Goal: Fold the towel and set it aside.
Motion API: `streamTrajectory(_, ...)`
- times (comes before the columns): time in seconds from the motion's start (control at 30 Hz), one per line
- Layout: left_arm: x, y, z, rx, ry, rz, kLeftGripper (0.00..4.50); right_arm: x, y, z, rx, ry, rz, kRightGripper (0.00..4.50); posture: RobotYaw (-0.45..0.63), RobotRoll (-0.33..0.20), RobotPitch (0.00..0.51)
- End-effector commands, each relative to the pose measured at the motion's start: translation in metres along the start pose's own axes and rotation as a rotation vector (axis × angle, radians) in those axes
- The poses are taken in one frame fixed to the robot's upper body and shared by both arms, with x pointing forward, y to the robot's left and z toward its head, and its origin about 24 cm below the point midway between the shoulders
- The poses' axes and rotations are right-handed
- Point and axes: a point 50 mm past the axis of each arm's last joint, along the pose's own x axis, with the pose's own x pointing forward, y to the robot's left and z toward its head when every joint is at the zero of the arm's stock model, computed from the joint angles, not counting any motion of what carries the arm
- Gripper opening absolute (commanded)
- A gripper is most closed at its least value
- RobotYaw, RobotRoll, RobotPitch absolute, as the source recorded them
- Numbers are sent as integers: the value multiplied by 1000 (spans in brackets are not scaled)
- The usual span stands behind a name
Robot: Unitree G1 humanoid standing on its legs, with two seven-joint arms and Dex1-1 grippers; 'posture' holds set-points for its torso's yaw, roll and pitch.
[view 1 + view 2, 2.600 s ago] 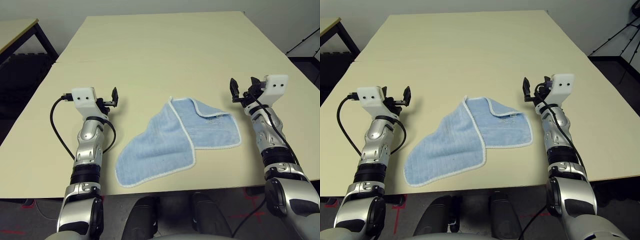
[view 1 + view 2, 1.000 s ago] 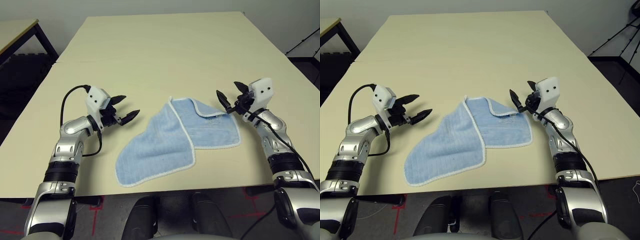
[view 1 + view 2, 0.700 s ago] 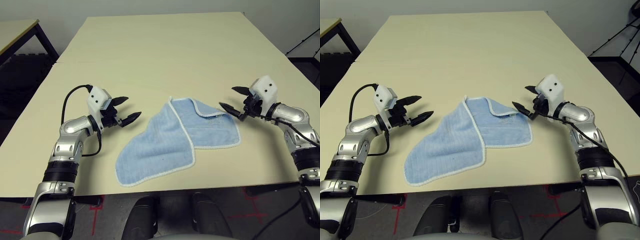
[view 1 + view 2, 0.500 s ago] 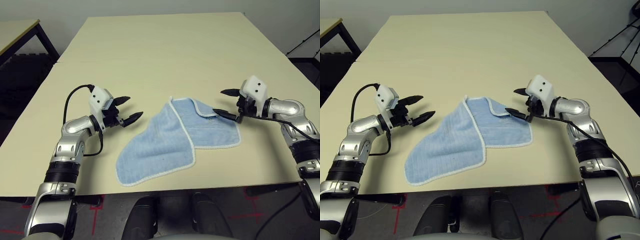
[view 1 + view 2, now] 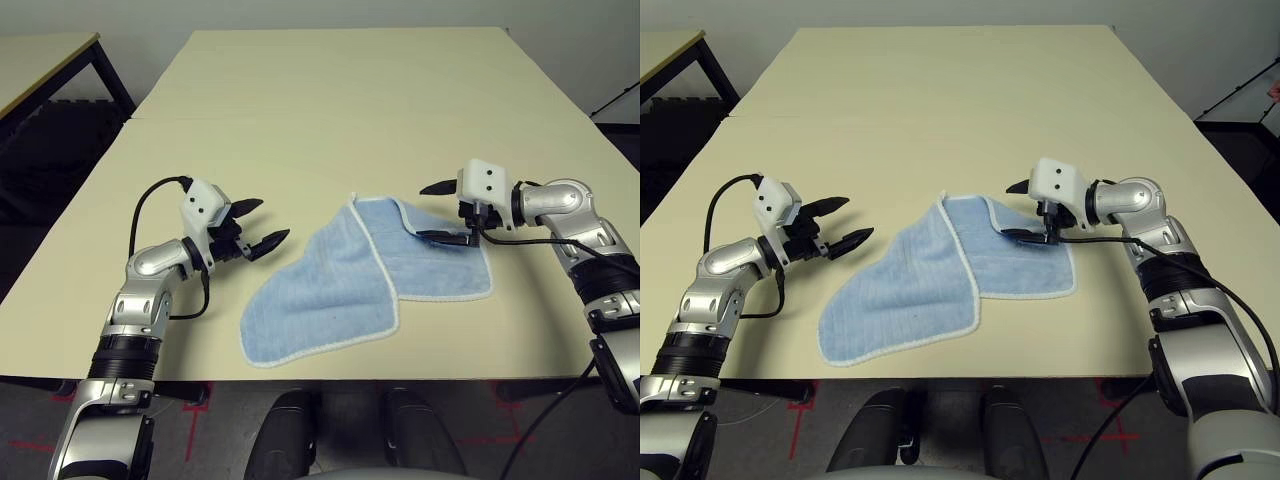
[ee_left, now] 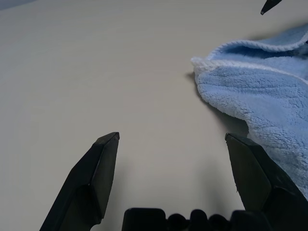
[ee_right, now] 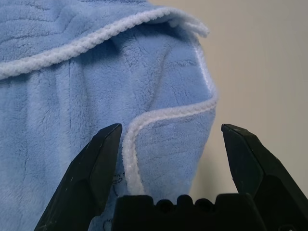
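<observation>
The towel (image 5: 365, 275) lies flat on the table (image 5: 330, 110), near the front edge, between the two arms. Its long axis runs diagonally: from the near-left corner, closest to the table's front edge, up and away toward the far-right. It is light blue terry with white stitched edging, partly doubled over. A left panel overlaps a right panel along a white-edged seam running down the middle, and the far-right corner is turned back on itself in a small flap. The nap shows faint ribbing; the surface is rumpled, not smoothed.

The left gripper (image 5: 258, 224) is spread wide, holding nothing, hovering just beside the towel's left edge, pointing toward it, not touching.

The right gripper (image 5: 430, 212) is also wide open, empty, angled down over the folded-back far-right corner; one finger sits low just over the flap, and I cannot tell if it touches. In the right wrist view the flap's white edging curves between its fingers (image 7: 96, 163).
</observation>
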Motion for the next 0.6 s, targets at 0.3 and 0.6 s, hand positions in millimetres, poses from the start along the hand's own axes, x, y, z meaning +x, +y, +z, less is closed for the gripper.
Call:
streamTrajectory(0.3,2,-3,0,-17,-18,27,4500,12,6,-6,-29,94,-33,4485,51,0,115)
streamTrajectory(0.6,1,-3,-1,-18,-17,42,4500,15,1,0,-92,97,-23,3278,57,0,119)
